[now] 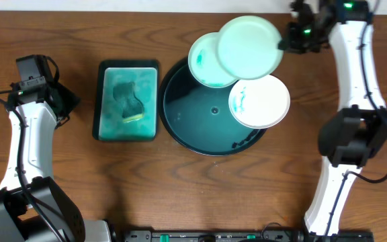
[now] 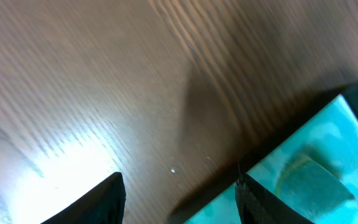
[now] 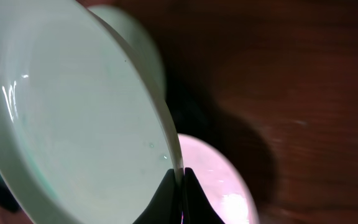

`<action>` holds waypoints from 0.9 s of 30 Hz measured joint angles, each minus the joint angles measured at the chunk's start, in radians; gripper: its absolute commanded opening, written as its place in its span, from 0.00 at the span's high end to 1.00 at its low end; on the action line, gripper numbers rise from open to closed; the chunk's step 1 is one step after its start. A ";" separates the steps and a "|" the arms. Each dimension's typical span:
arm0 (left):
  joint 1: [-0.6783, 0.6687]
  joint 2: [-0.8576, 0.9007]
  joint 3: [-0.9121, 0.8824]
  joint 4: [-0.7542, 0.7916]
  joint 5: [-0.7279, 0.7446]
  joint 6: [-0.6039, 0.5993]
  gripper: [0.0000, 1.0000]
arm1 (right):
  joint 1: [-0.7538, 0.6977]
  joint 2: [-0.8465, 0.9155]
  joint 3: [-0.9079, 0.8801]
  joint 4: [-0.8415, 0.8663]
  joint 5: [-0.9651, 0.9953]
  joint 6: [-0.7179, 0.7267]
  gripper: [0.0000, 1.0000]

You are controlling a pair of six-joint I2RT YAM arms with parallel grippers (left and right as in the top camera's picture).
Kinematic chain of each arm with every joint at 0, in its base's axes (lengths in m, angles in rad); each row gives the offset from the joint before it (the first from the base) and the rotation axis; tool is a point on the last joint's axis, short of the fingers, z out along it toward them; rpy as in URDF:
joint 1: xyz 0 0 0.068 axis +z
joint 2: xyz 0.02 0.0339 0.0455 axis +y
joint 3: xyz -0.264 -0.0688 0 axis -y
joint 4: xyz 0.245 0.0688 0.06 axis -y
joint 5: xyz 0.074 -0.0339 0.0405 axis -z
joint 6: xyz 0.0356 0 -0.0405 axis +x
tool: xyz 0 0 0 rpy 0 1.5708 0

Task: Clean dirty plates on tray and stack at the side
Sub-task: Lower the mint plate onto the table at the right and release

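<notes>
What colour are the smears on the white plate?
Teal, streaked along the left side of the white plate; the overhead view shows it best.

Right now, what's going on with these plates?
The right fingers pinch a mint-green plate by its rim, above the far edge of the round tray. A second green plate and a white plate, both smeared teal, rest on its rim. The left fingers hang open over the table beside the sponge tray.

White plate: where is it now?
Overhead view: the white plate sits on the right rim of the round tray, next to the mint plate pinched by the right claw.
</notes>
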 measured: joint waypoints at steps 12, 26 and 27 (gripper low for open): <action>-0.054 0.000 0.000 0.000 0.219 0.029 0.42 | -0.206 0.000 -0.053 0.112 0.003 0.122 0.99; -0.185 0.000 0.000 0.000 0.249 0.035 0.41 | -0.287 0.001 -0.355 0.452 0.147 0.318 0.99; -0.190 0.000 0.000 0.000 0.249 0.035 0.41 | -0.296 0.001 -0.375 0.470 0.158 0.328 0.99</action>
